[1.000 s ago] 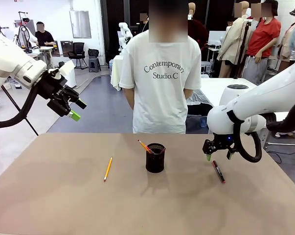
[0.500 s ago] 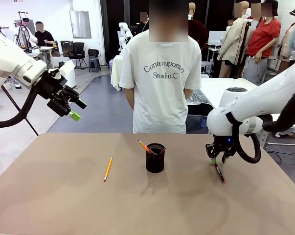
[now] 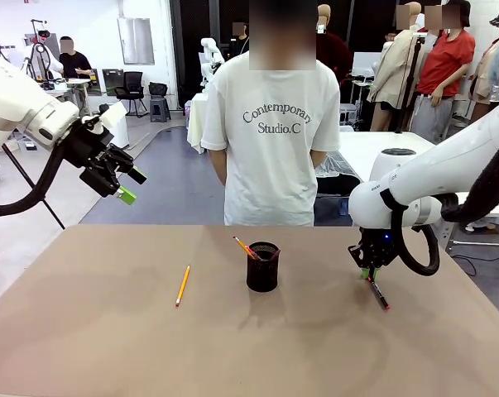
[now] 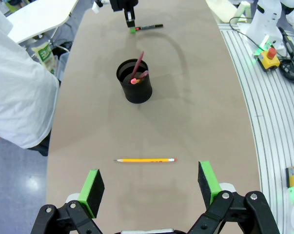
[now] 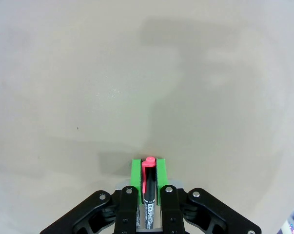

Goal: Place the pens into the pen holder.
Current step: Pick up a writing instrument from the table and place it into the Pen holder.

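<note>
Your left gripper hangs high, jaws wide apart; your right gripper points down, low, jaws pinched together.

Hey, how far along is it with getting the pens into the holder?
Done: the pen holder already has some pens standing in it. In hand: the right gripper is shut on the black marker, low by the table. Left: that marker must go in, and a yellow pencil lies loose on the table; the left gripper hangs open off to the side.
</note>
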Action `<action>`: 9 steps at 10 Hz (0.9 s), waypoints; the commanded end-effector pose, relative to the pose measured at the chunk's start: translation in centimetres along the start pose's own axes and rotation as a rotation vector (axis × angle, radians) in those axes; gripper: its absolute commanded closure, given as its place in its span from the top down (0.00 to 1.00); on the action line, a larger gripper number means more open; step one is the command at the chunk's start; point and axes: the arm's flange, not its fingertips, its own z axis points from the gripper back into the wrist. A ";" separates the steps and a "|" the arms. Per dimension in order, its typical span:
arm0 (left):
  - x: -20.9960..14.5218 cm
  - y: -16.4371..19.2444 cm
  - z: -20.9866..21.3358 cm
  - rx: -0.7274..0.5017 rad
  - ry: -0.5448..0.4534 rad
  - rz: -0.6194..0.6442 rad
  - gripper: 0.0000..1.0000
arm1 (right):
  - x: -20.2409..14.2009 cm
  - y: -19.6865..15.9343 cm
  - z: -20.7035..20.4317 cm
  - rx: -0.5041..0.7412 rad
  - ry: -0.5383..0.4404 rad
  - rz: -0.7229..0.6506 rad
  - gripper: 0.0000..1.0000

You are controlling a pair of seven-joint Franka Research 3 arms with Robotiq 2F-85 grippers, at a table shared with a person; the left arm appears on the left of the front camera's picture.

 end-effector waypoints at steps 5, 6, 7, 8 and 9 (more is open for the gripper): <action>0.2 0.0 0.1 0.004 0.003 0.012 1.00 | -0.1 0.1 3.7 0.111 -0.032 0.070 0.00; 0.2 0.0 0.1 0.004 0.003 0.012 1.00 | -0.3 0.3 5.2 0.153 -0.052 0.097 0.00; 0.2 0.0 0.1 0.004 0.003 0.012 1.00 | -0.6 0.5 6.5 0.206 -0.071 0.121 0.00; 0.2 0.0 0.1 0.004 0.003 0.012 1.00 | -0.8 0.7 8.0 0.277 -0.068 0.157 0.00; 0.2 0.0 0.1 0.004 0.003 0.012 1.00 | -0.9 0.8 9.3 0.338 -0.085 0.190 0.00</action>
